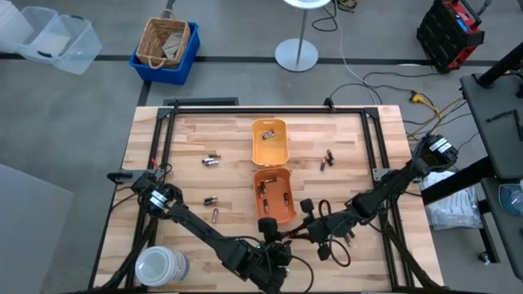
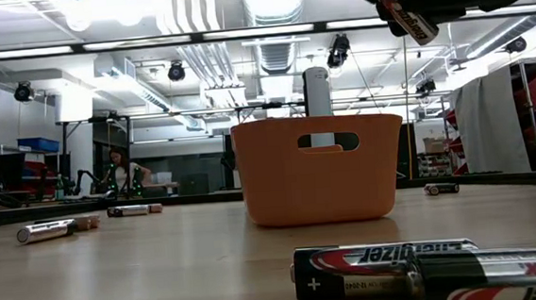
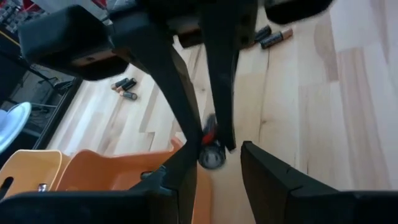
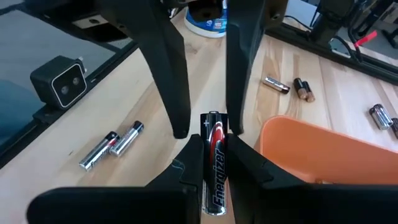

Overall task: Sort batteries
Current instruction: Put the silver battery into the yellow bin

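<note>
while both arms meet at the table's near edge, just beside the near end of the orange tray (image 1: 274,194), the right gripper (image 4: 211,134) is clamped on one battery (image 4: 213,163), a silver, black and red cell lying lengthwise between its fingers and raised off the wood; the low view shows the same cell (image 2: 413,26) held high above the table. left gripper (image 3: 214,163): hovering at that tray's near end with its fingers parted, nothing between them, facing the held cell end-on (image 3: 211,155). orange tray: holds a few batteries (image 1: 265,190). yellow tray (image 1: 270,140): set end to end with the orange one, farther back, contents too small to tell. loose batteries on the wood: a pair (image 1: 212,161) left of the yellow tray; one (image 1: 210,200) left of the orange tray and one (image 1: 216,216) nearer the edge; a dark pair (image 1: 327,158) right of the trays; a pair (image 4: 119,143) near the table edge in the right wrist view. low view foreground: two cells (image 2: 428,269) lying side by side. white tub (image 1: 161,267): near left corner. beyond the table: blue bin (image 1: 165,55) with basket, clear bin (image 1: 55,39), lamp base (image 1: 296,55).
</note>
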Available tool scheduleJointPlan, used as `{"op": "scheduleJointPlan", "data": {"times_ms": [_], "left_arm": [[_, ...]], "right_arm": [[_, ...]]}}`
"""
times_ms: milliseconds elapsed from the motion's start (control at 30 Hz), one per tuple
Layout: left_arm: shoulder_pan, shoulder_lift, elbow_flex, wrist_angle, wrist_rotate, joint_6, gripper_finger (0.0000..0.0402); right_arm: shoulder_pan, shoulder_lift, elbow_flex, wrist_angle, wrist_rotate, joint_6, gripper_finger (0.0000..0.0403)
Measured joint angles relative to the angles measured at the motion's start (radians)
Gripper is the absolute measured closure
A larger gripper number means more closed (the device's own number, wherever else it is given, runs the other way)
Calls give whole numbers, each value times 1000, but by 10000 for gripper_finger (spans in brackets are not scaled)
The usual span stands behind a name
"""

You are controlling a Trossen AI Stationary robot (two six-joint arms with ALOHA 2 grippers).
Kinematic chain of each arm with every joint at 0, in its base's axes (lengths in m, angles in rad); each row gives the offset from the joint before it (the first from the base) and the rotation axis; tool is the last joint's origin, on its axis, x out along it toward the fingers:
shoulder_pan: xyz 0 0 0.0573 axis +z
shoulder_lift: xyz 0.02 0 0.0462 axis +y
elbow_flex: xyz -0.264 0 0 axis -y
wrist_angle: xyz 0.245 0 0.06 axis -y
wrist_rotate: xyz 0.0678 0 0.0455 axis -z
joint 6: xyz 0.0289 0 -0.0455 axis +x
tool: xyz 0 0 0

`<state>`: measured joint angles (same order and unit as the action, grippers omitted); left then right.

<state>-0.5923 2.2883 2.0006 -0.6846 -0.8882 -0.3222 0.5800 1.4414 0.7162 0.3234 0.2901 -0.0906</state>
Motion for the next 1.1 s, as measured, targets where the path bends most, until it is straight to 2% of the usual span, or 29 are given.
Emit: {"op": "scheduleJointPlan", "data": {"times_ms": [233, 633, 867, 1100], "left_arm": [[6, 0, 0, 4, 0, 0, 299], [5, 0, 0, -20, 0, 3, 376], [4, 0, 0, -22, -8, 4, 380], [5, 0, 30, -119, -18, 2, 380]], "right_arm": [[0, 0, 0, -6, 2, 1, 367], [0, 0, 0, -8, 1, 3, 367], [0, 0, 0, -7, 1, 2, 365], [-1, -4, 0, -1, 6, 14, 278]]}}
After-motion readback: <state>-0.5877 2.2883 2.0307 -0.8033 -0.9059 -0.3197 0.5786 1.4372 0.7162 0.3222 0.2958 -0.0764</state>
